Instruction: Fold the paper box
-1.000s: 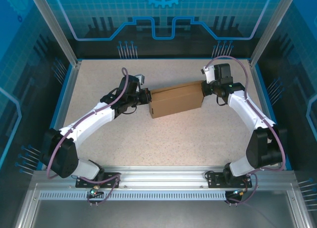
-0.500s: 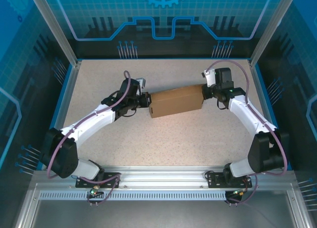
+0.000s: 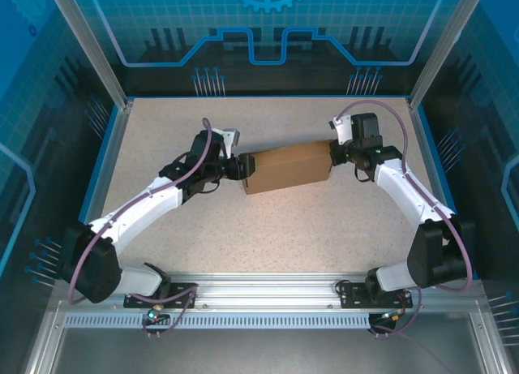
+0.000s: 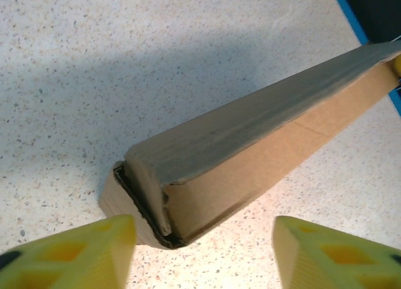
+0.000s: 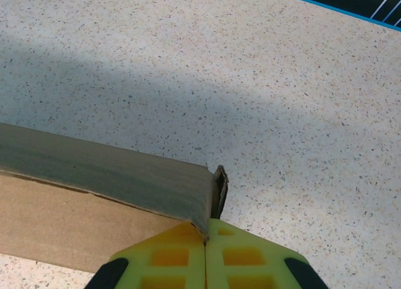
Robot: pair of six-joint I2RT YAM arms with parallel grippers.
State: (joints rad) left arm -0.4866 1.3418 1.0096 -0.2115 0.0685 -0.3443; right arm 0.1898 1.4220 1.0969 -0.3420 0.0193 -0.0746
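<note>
The paper box lies folded shut as a long brown cardboard block in the middle of the table, slightly slanted. My left gripper is at its left end and stands open. In the left wrist view, the box end with its tucked flap sits just ahead of the gripper, between the line of the two yellow fingers and touching neither. My right gripper is at the right end. Its jaws are shut together, tips against the upper corner of the box.
The speckled table has a blue raised border on the left and right sides. Glass walls and metal posts enclose the back. Both arm bases sit on the metal rail at the near edge.
My left gripper has opened at the box's left end, where its jaws were shut before. The right gripper stays shut at the right end. The box has barely shifted.
</note>
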